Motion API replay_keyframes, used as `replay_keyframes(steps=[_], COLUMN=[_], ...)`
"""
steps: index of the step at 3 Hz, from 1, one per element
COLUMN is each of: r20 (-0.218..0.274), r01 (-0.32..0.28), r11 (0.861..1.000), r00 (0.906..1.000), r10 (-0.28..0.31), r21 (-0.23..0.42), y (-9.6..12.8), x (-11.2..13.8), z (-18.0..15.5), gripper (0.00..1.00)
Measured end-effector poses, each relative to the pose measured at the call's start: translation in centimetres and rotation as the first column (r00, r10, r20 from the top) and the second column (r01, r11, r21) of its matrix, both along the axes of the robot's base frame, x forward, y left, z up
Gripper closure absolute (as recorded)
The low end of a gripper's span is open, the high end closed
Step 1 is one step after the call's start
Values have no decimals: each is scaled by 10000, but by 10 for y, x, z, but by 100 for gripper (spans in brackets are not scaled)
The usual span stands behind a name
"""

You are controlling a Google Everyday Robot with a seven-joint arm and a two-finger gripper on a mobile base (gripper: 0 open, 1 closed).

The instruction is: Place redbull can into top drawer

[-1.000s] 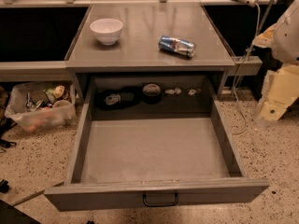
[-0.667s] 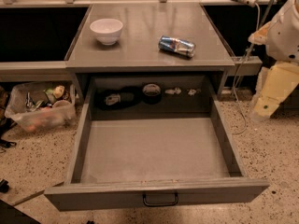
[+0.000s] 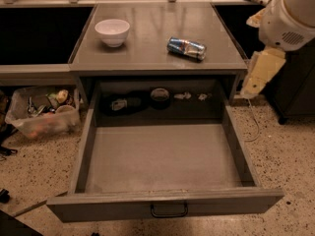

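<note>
The redbull can (image 3: 186, 48) lies on its side on the grey table top (image 3: 147, 38), right of the middle. The top drawer (image 3: 165, 156) is pulled fully open below the table, its bare grey floor showing and its front panel with a dark wire handle (image 3: 169, 210) nearest me. My gripper (image 3: 257, 77) hangs from the white arm (image 3: 290, 14) at the right, beside the table's right edge. It is to the right of the can and higher, and it holds nothing that I can see.
A white bowl (image 3: 112, 31) stands on the table's left part. Small dark items (image 3: 160, 96) lie at the back under the table top. A clear plastic bin of clutter (image 3: 42, 114) sits on the floor at the left. A dark cabinet (image 3: 295, 82) stands at the right.
The arm and gripper have moved left, closer to the table's right edge. The can, bowl and drawer have not moved.
</note>
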State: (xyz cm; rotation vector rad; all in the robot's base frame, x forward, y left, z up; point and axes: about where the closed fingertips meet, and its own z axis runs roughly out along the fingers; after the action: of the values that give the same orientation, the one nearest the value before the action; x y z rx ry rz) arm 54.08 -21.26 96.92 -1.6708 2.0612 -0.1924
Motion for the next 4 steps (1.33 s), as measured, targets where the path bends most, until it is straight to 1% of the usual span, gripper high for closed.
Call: replay_keyframes(steps=[1, 2, 3, 4], r20=[428, 203, 203, 428], r01=[-224, -388, -389, -526], r11=[9994, 9953, 9953, 9955], r00=[9989, 9991, 9991, 9979], r10=[212, 372, 372, 493], r21=[279, 890, 890, 793], y=[6, 14, 14, 18], x=[48, 97, 97, 111], z=[-14, -44, -44, -42], gripper=[0, 0, 0, 0])
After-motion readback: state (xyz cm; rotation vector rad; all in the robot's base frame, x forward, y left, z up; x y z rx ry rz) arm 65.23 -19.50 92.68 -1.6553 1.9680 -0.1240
